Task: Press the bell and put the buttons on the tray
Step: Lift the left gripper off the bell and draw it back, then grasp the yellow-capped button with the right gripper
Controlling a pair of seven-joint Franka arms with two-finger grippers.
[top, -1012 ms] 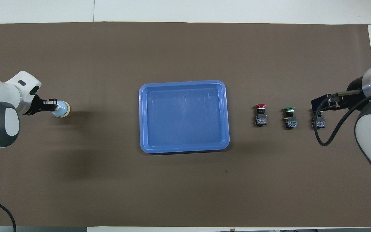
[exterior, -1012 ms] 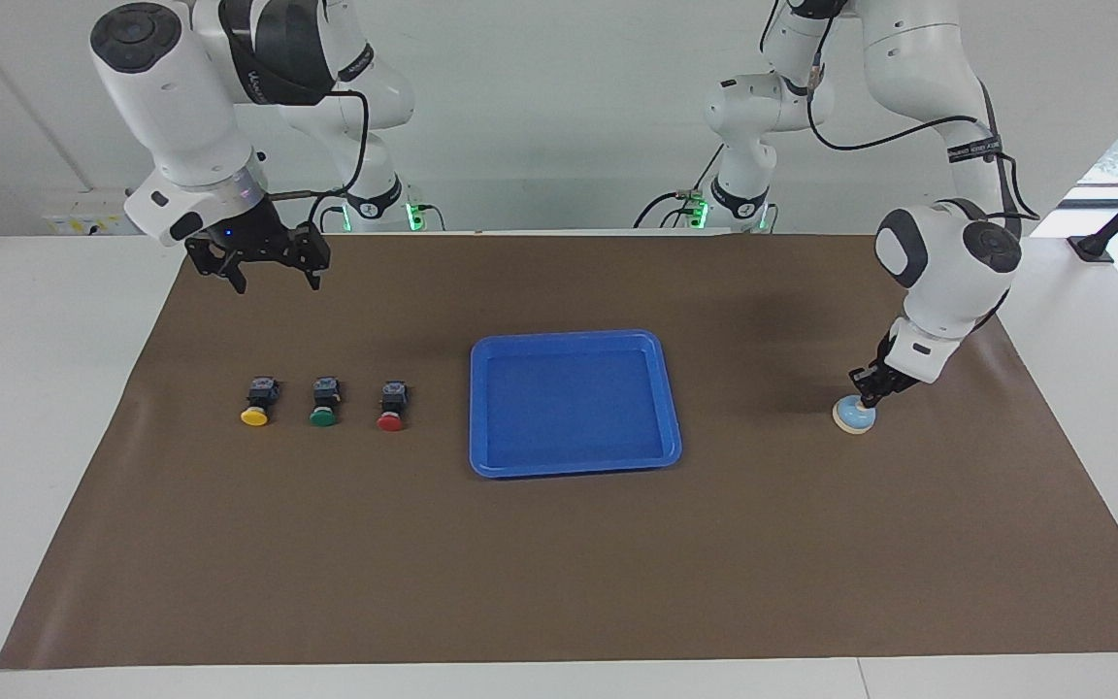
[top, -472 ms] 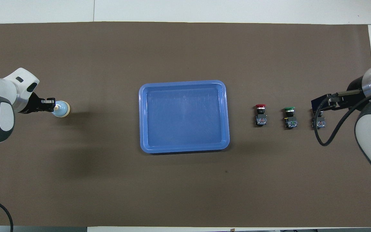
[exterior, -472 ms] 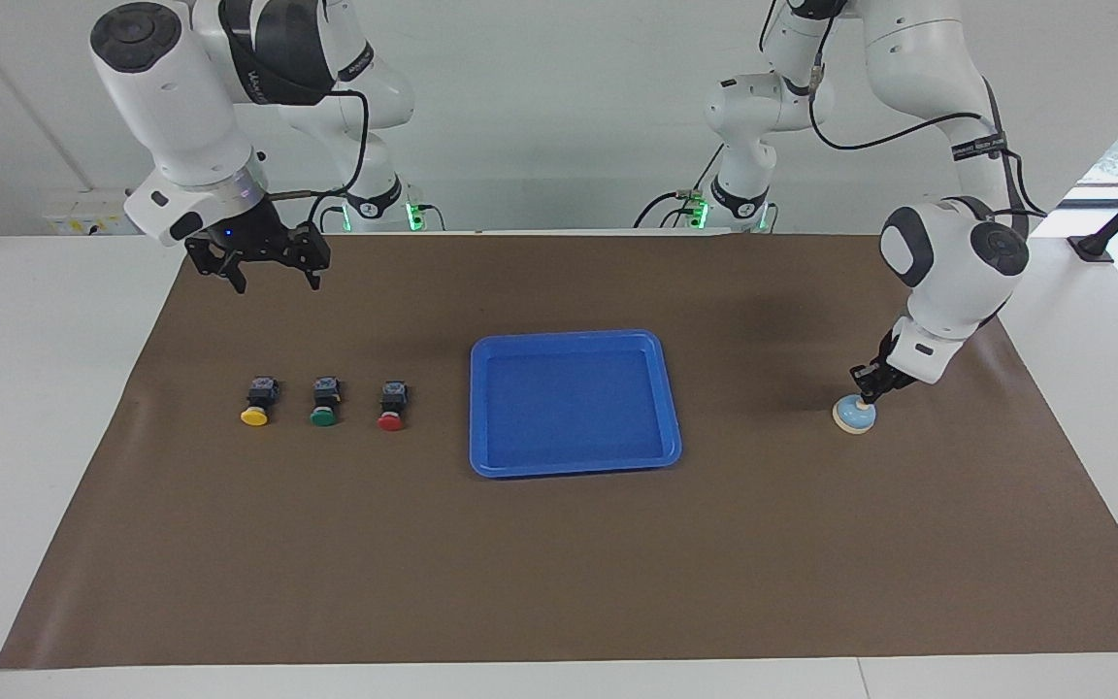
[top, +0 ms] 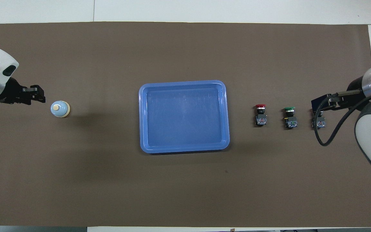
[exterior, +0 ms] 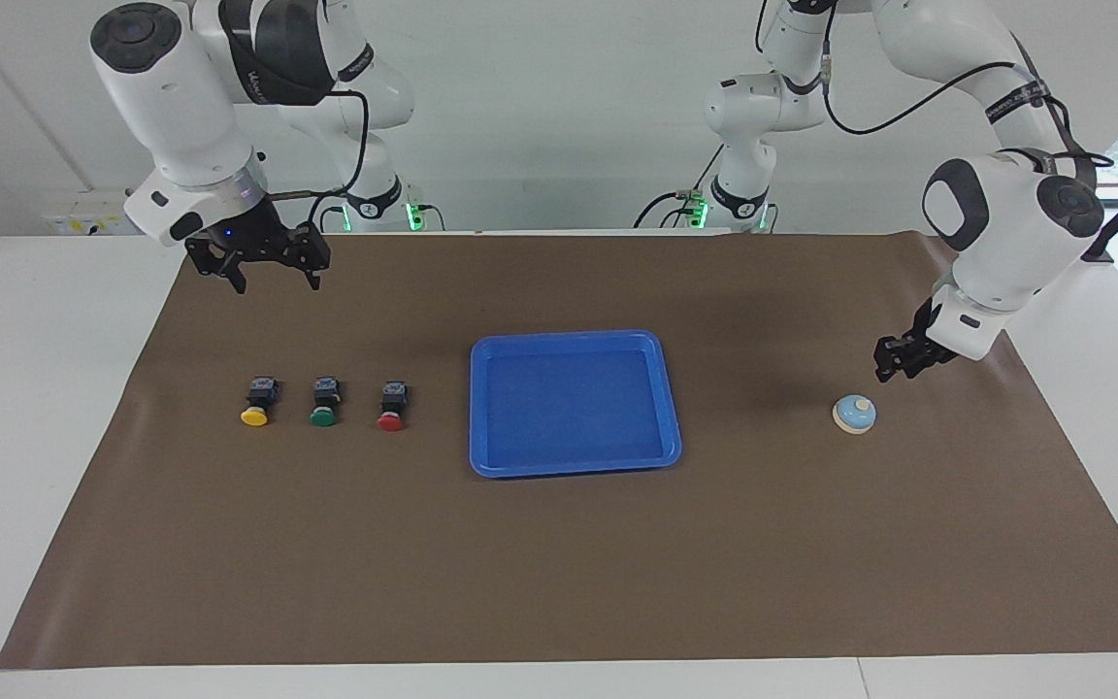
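Lifted off the bell (exterior: 854, 414) since the earlier frames, the left end effector (exterior: 893, 364) hangs apart at its 1 o'clock, fingers parted, empty. Right end effector (exterior: 268, 272) waits, fingers spread, empty, over the surface (exterior: 559, 582) at 12 o'clock of the buttons (exterior: 323, 402); the tray (exterior: 574, 464) lies between buttons and bell.

Matt brown sheet (exterior: 559, 563), paper-like perhaps, covers the table. At its centre the blue tray (exterior: 673, 427) shines, smooth glossy plastic. At three o'clock of it in the facing view, the bell (exterior: 854, 415), satin dome, cream knob.
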